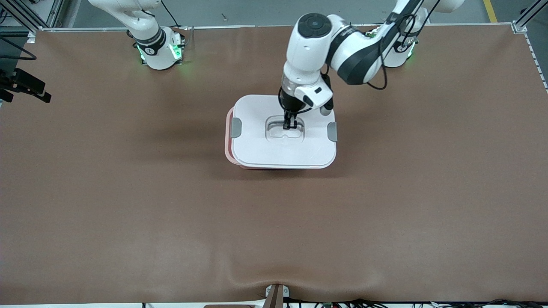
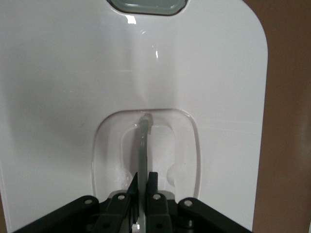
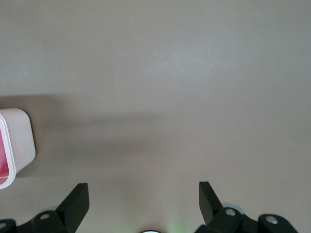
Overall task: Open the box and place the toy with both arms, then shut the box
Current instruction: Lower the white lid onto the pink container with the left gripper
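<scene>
Pinching lid handle [image 2: 143, 145]: left claw [image 2: 142, 187]

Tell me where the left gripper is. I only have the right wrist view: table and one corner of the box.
Observer: The left gripper is down in the recess in the middle of the lid, shut on the clear handle.
Operator: The right gripper waits open over the table here. Does the lid cover the box?
Observer: Yes, but a strip of the pink box shows past the lid's edge toward the right arm's end.
Operator: Clips?
Observer: One grey clip sits at each end of the lid; I cannot tell if they are latched.
</scene>
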Tool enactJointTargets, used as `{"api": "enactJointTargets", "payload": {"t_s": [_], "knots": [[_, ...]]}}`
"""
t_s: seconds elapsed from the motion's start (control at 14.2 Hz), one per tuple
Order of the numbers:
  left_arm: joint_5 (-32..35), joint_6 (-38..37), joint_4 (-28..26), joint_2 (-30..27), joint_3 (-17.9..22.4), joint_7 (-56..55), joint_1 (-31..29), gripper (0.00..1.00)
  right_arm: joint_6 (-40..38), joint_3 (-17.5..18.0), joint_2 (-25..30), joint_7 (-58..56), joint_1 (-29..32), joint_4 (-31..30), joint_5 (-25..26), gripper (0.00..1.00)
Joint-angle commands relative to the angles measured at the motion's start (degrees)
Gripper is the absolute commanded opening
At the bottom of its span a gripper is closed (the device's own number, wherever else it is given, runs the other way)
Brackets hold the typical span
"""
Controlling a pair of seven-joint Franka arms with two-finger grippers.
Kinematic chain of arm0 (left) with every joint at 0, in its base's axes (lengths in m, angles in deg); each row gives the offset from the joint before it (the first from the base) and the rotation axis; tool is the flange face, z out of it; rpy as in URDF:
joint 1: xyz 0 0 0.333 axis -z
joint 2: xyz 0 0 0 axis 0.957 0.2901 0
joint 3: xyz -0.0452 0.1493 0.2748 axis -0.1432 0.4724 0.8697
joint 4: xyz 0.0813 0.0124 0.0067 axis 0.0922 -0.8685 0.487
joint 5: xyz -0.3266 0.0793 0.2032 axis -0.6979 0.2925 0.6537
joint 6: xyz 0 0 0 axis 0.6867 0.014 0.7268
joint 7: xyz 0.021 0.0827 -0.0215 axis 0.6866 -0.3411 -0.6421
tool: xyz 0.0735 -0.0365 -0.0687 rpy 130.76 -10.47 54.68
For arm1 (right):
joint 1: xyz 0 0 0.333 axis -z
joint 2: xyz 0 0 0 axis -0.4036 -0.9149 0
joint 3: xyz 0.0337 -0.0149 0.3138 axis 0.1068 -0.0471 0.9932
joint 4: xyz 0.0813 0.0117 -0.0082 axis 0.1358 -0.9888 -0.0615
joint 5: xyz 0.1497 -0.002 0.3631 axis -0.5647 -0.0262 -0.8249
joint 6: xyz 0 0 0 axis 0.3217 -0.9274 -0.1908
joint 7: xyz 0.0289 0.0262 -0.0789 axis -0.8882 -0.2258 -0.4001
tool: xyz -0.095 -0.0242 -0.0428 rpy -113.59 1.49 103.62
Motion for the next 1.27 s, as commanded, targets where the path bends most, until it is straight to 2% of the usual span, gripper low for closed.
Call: {"api": "enactJointTargets", "payload": {"t_s": [0.0,0.85,1.2], "knots": [[4.34,-0.77,4.04,3.83,0.08,-5.07,2.30,0.00,-0.38,0.78,0.49,2.21,0.57,-0.31,-0.94,1.00],[8.56,-2.53,2.46,4.45,0.16,-7.80,5.91,0.00,-0.12,0.87,0.31,1.33,0.66,-0.31,-1.02,1.00],[10.93,-2.44,2.28,5.33,0.16,-13.68,7.05,0.00,0.06,0.96,0.14,1.33,0.40,-0.22,-1.02,1.00]]}}
